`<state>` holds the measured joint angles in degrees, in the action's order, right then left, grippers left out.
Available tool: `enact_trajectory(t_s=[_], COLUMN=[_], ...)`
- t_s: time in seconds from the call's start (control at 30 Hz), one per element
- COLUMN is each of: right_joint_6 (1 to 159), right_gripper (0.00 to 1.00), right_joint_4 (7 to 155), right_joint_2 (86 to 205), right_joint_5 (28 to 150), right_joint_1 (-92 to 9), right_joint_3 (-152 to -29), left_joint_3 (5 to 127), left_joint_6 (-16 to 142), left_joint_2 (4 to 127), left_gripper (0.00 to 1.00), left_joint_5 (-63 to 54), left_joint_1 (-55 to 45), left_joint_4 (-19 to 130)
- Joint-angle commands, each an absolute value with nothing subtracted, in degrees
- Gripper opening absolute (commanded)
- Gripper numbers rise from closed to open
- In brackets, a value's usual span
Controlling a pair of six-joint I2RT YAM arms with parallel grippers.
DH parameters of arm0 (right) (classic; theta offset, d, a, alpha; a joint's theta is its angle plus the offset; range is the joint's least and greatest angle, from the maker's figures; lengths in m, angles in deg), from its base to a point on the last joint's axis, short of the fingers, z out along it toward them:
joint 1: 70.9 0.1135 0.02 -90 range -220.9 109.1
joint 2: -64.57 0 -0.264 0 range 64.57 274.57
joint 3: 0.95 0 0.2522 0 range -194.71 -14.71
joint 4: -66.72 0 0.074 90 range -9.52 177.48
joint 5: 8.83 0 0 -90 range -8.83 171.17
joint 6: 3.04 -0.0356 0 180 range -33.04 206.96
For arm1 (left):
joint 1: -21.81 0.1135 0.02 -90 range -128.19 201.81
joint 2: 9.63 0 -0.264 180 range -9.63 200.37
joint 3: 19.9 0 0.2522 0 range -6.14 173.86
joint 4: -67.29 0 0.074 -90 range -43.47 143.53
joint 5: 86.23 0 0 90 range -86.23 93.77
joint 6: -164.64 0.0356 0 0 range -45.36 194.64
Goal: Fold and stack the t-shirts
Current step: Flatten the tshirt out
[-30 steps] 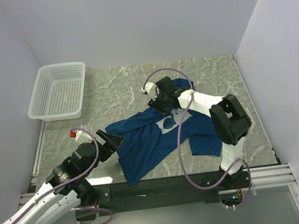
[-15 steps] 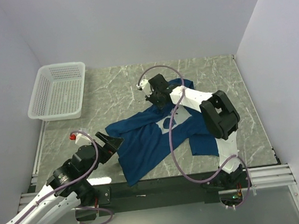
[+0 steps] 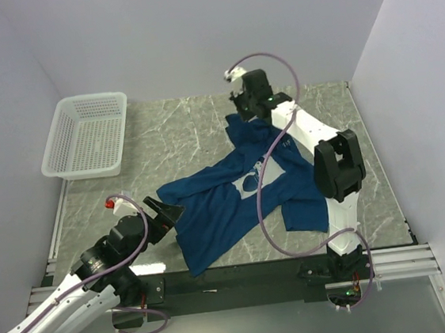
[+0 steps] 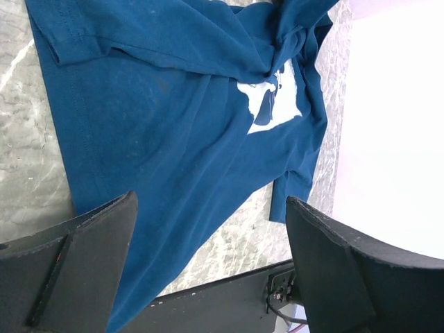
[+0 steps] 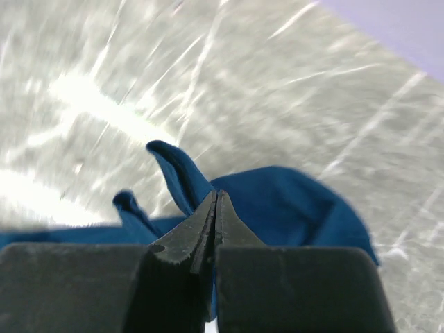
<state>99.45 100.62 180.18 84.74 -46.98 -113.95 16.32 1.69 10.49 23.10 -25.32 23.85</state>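
Lying rumpled in the middle of the tabletop (image 3: 171, 132), the dark blue t-shirt (image 3: 219, 207) looked soft, light and floppy, so it would likely sag and bunch when lifted. The best spots to grab seemed to be its edges and corners. The right hand (image 5: 215, 208) was closed tight, pinching a fold at the shirt's far edge. The left hand (image 3: 163, 211) was wide open and held nothing, just beside the shirt's left end. A white basket (image 3: 83, 169) sat well apart in the far left corner, not in the way.
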Motion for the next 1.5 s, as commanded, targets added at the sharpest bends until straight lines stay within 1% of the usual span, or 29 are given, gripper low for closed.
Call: enact_trajectory(t_s=[0.0,0.07,0.23,0.4,0.57,0.8,1.03,1.1,1.2,1.23,1.27,1.3,1.33,1.37,1.4,1.47], right_joint_6=[91.5,89.4,85.1,83.8,84.0,84.0,84.3,84.8,85.2,85.6,86.4,86.4,89.5,90.9,92.6,96.1], right_gripper=[0.0,0.0,0.0,0.0,0.0,0.0,0.0,0.06,0.35,0.43,0.55,0.59,0.66,0.69,0.7,0.71], right_joint_4=[95.8,94.9,92.0,88.7,85.1,85.2,84.8,83.9,83.7,84.1,84.4,86.2,87.5,89.3,93.7,98.4], right_joint_2=[179.7,180.7,183.5,187.1,189.7,194.8,196.8,196.9,197.6,197.6,197.3,196.9,195.9,195.2,194.4,191.5], right_joint_5=[85.7,85.4,79.5,80.4,82.4,81.5,81.6,81.3,80.2,79.9,80.1,81.0,83.2,85.9,95.1,105.9], right_joint_1=[-49.5,-49.8,-49.9,-49.5,-47.7,-43.7,-42.9,-42.6,-42.7,-42.8,-43.0,-43.8,-44.6,-45.5,-47.0,-52.8], right_joint_3=[-118.5,-119.8,-125.9,-132.7,-134.1,-139.8,-139.9,-139.3,-140.1,-140.5,-140.7,-141.3,-141.4,-141.4,-140.8,-138.8], left_joint_3=[16.4,16.6,17.6,18.2,18.5,18.9,17.5,17.2,17.5,17.8,17.9,18.3,18.4,18.4,18.1,17.5], left_joint_6=[0.9,1.1,1.7,2.0,2.0,2.1,1.5,1.3,1.6,1.7,1.8,2.0,2.3,2.4,2.5,2.3], left_joint_2=[11.4,12.3,14.2,15.6,16.8,18.0,18.7,19.0,19.4,19.5,19.5,19.6,19.6,19.6,19.7,19.5], left_gripper=[0.93,0.93,0.93,0.93,0.93,0.93,0.92,0.92,0.92,0.92,0.92,0.92,0.92,0.93,0.92,0.92], left_joint_5=[23.3,23.5,24.2,25.4,26.6,27.8,26.6,26.2,25.7,25.7,25.7,25.7,25.7,25.3,25.1,24.3], left_joint_1=[-25.4,-25.4,-25.4,-25.2,-25.1,-24.7,-24.1,-23.8,-23.5,-23.5,-23.5,-23.3,-23.2,-23.1,-23.0,-22.8], left_joint_4=[26.4,26.8,27.3,27.2,27.5,27.2,29.3,30.1,30.2,30.1,30.1,30.1,30.1,30.3,30.5,31.4])
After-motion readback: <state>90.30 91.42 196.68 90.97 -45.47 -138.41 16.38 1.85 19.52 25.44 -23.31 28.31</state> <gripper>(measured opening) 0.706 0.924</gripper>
